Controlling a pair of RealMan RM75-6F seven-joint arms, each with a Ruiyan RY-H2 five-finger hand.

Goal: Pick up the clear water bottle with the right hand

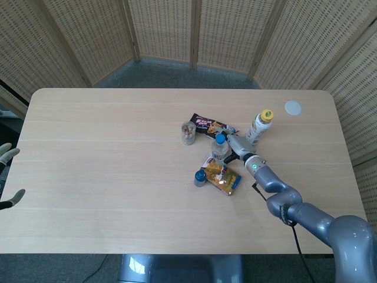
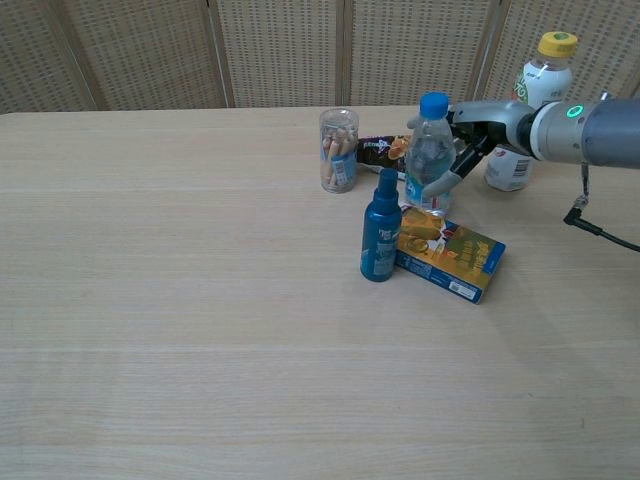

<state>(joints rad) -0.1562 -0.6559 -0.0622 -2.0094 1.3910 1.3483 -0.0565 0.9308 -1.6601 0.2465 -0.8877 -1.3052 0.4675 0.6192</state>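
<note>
The clear water bottle [image 1: 220,148] [image 2: 430,160] with a blue cap stands near the middle of the table, leaning slightly left, its base at the edge of an orange snack box [image 2: 450,255]. My right hand [image 1: 235,146] [image 2: 468,135] wraps it from the right: the thumb crosses the front of the bottle and the fingers reach behind it. My left hand [image 1: 7,177] shows only at the far left edge of the head view, off the table, fingers apart and holding nothing.
A small blue bottle [image 2: 381,240] stands just left of the snack box [image 1: 222,177]. A clear jar [image 2: 339,150] and a dark snack bar [image 2: 385,150] lie behind. A white bottle with a yellow cap [image 2: 535,90] stands close behind my right hand. A white disc [image 1: 293,107] lies far right.
</note>
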